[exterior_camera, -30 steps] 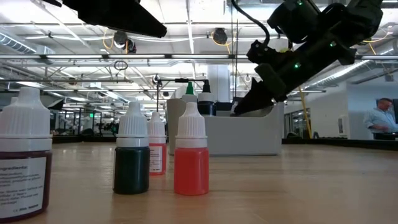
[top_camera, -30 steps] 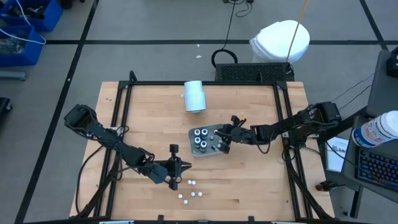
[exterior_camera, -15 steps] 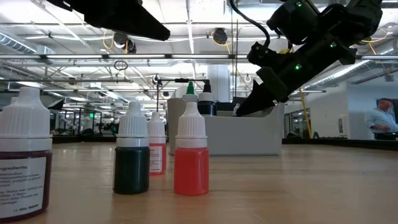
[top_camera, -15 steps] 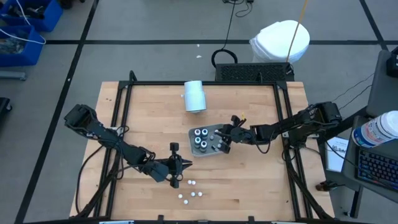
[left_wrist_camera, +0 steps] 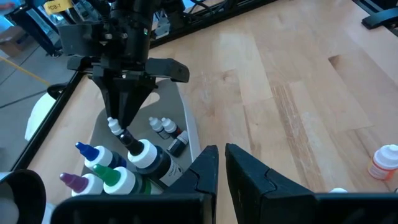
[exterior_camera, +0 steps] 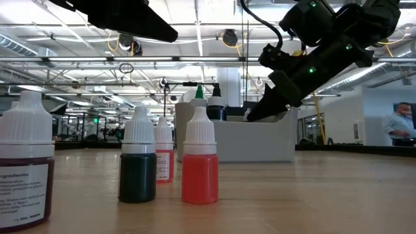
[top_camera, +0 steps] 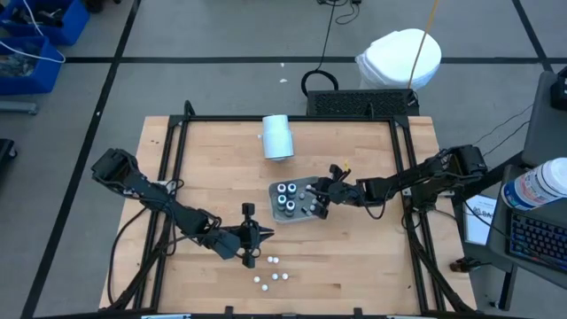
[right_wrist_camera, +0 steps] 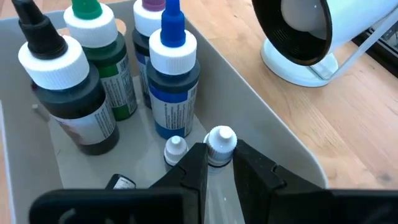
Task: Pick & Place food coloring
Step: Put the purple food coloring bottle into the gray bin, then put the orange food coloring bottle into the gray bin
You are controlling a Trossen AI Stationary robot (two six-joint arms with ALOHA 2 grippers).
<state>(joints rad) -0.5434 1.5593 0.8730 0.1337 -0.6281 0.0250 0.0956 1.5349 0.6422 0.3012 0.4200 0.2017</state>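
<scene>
tray (top_camera: 302,216): grey, mid-table; holds four big dark bottles (right_wrist_camera: 168,81) plus small ones.
my right gripper (right_wrist_camera: 216,163): inside tray, fingers pinched on small white-capped bottle (right_wrist_camera: 221,142), next to the blue one.
my left gripper (top_camera: 262,234): fingers nearly together, nothing held, hanging near loose small bottles (top_camera: 274,276).
loose bottles: front of table, well apart from tray.
white cylinder (top_camera: 277,137): on its side near back edge.
room: bare wood between tray and loose bottles.

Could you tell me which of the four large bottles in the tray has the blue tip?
The blue-tipped bottle, standing closest to the right gripper; the others have black, green and purple tips.
</scene>
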